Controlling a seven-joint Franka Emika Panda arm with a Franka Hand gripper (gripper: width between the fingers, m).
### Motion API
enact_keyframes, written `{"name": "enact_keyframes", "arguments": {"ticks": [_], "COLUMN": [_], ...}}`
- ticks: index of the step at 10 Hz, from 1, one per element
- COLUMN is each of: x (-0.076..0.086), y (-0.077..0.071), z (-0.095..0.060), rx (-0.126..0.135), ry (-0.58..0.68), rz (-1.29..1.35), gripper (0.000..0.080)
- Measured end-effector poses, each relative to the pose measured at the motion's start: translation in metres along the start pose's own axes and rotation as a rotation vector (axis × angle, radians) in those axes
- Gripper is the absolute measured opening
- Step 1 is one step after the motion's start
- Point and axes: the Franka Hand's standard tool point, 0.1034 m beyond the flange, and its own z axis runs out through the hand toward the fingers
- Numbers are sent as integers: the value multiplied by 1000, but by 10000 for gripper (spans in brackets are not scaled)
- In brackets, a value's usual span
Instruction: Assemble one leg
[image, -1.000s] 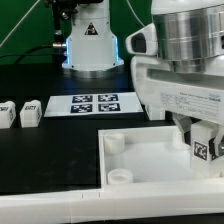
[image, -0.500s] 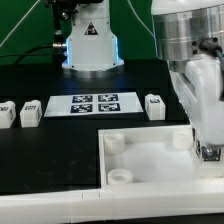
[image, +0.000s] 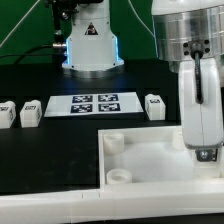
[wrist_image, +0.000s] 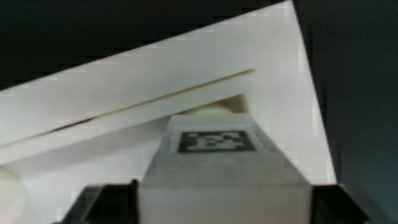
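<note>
My gripper (image: 206, 156) is low at the exterior view's right, over the right corner of the large white panel (image: 150, 162). It is opening around a leg (image: 208, 152), a small white block of which only a bit of black tag shows there. In the wrist view the leg (wrist_image: 217, 165) is between my dark fingers (wrist_image: 103, 207), its tag facing the camera, with the panel (wrist_image: 143, 95) behind it. Whether the leg touches the panel I cannot tell. Three more legs lie on the black table: two at the left (image: 30, 110) (image: 5, 114), one right of the marker board (image: 155, 105).
The marker board (image: 95, 103) lies flat behind the panel. The panel has round sockets at its near-left corners (image: 112, 142) (image: 120, 176). A lit white device (image: 92, 45) stands at the back. A white rail on the table runs along the bottom.
My gripper has turned with the leg in it over the panel's right corner. Its body no longer covers the leg beside the marker board.
</note>
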Motion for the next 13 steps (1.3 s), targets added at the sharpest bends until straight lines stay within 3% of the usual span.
{"name": "enact_keyframes", "arguments": {"ticks": [3,5,8,13], "x": [-6,-12,-25,-24], "y": [5,11,9,10], "z": [-5,-28,-52,-48], "rx": [0,12,33,28], "ry": [-7,-39,-67,-62], "rz": [-24,-33,-38,-43], "gripper": [646,646,649,649]}}
